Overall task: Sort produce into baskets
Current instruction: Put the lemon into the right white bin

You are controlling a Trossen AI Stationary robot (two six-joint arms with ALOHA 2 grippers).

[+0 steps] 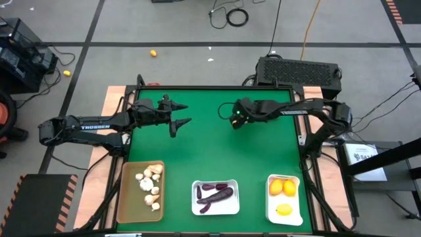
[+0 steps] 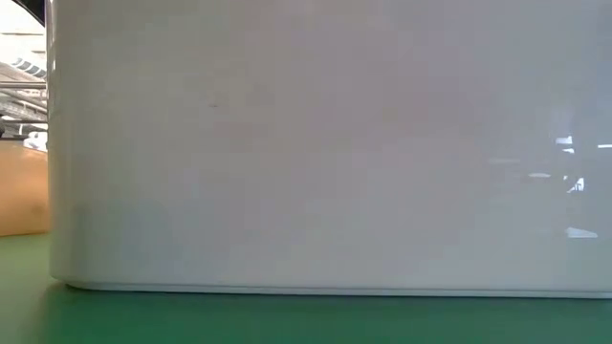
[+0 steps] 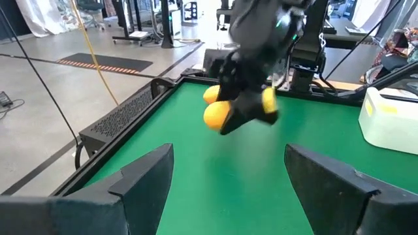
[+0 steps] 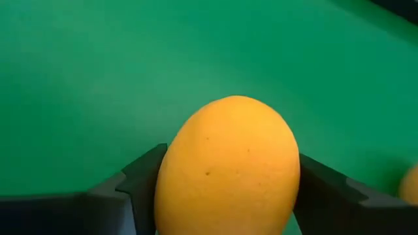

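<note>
Nearest front edge of green mat (image 1: 210, 164): tan basket (image 1: 129, 205) with bulbs, middle white basket (image 1: 216, 209) with purple pieces, right white basket (image 1: 272, 210) with three citrus. Farther back over mat: right gripper (image 1: 235, 121) holding orange fruit (image 4: 228, 166), fingers flanking it. Left gripper (image 1: 179, 124) idle beside, fingers apart. Step: picking citrus. Next: carry to right white basket.
</note>
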